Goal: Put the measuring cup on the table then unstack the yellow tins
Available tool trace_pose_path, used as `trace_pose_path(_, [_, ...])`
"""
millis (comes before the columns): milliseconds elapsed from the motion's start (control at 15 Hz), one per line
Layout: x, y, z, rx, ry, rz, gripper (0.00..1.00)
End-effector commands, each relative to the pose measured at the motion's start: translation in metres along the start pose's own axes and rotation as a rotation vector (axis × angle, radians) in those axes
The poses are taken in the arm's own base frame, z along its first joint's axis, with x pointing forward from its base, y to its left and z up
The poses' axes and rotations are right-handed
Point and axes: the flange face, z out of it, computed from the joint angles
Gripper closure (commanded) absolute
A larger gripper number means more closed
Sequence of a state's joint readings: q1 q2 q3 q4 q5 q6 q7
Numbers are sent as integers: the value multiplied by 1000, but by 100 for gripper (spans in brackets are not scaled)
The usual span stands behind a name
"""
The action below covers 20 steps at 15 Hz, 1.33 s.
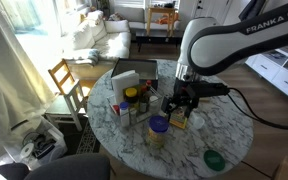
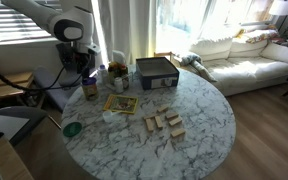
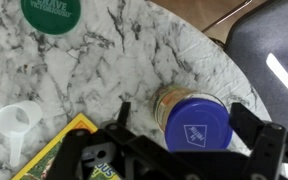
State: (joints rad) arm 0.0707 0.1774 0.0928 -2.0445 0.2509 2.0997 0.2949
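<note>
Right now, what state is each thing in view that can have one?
claw: open, empty, above the purple-lidded jar.
measuring cup: sitting on the table.
yellow item: lying flat, with the cup next to it.
green disc: lying flat on the table.
yellow-capped jar: upright, cap on.

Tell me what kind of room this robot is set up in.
Probably a home living room: there is a white sofa, a wooden chair, and a round marble-look table serving as the workspace.
</note>
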Motion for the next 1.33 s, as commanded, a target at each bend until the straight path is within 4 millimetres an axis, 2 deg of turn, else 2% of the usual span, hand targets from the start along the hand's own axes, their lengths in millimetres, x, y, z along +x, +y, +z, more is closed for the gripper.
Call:
trace_pose_path(0, [-1, -2, -1, -1, -1, -4, 0])
trace_pose_path(267, [4, 8, -3, 1, 3, 13, 0])
trace_pose_path(333, [7, 6, 4, 27, -14, 17, 0])
trace_pose_path(733, [11, -19, 40, 80, -30, -34, 0])
trace_pose_path(1067, [14, -40, 55, 57, 40, -118, 0])
trace_pose_path(1267, [17, -47, 57, 41, 66, -152, 0])
